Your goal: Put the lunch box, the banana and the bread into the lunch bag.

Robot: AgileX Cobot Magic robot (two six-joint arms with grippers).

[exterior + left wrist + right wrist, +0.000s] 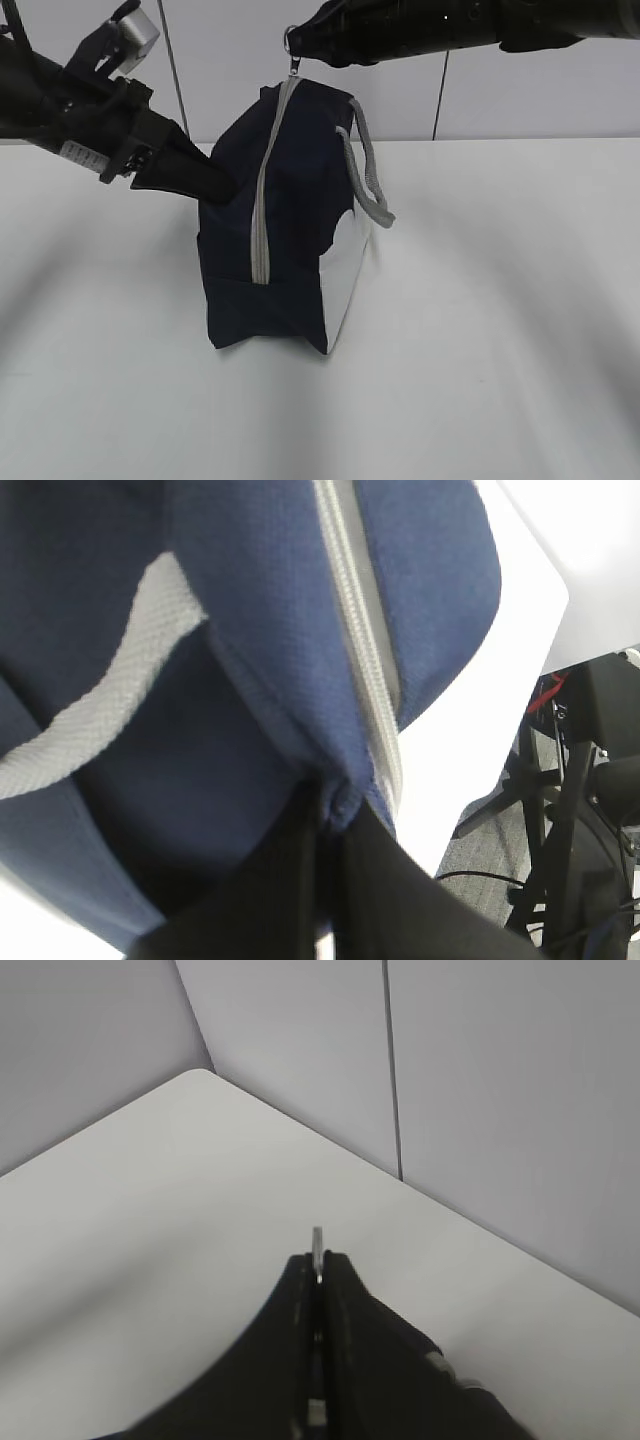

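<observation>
The dark navy lunch bag (285, 230) stands upright mid-table, its grey zipper (264, 210) closed along the side facing me, a grey strap handle (368, 175) hanging at its right. My right gripper (297, 45) is shut on the zipper's ring pull (291, 38) above the bag's top; in the right wrist view the metal ring (317, 1245) pokes out between the shut fingers. My left gripper (215, 190) is shut on a fold of the bag's fabric (335, 800) at its left side, next to the zipper (365, 650). The lunch box, banana and bread are out of view.
The white table (500, 330) stretches around the bag, with a grey panelled wall (520, 100) behind. In the left wrist view the table edge and a dark stand with cables (570, 810) show beyond it.
</observation>
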